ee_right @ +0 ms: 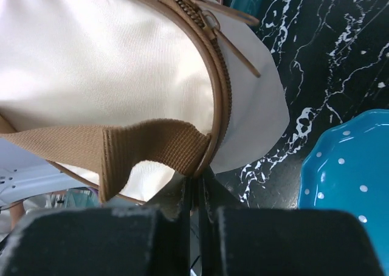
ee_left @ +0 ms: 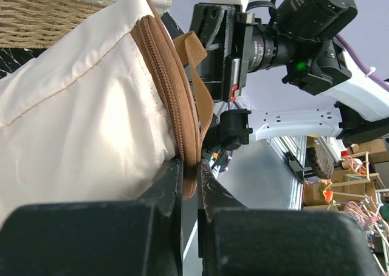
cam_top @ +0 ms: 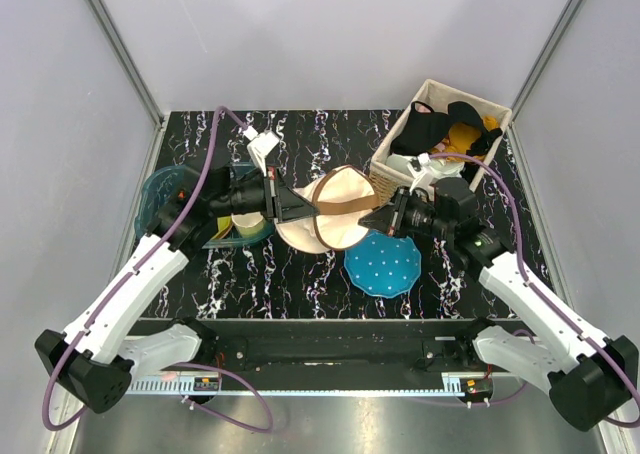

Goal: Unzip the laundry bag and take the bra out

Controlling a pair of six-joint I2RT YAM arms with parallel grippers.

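Left end effector (ee_left: 191, 166) and right end effector (ee_right: 196, 179) each clench zip trim on the laundry bag (cam_top: 340, 189), mid-surface. Zip appears closed; bra unseen. Next, you likely regrip the zip pull (ee_right: 211, 22).

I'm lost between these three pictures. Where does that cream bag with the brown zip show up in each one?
Top external: the laundry bag sits mid-table, just left of the wicker basket.
Left wrist: it fills the left half, with its zip edge running down the middle.
Right wrist: it fills the upper left.
Shared landmark: the brown strap on the bag shows in all three.
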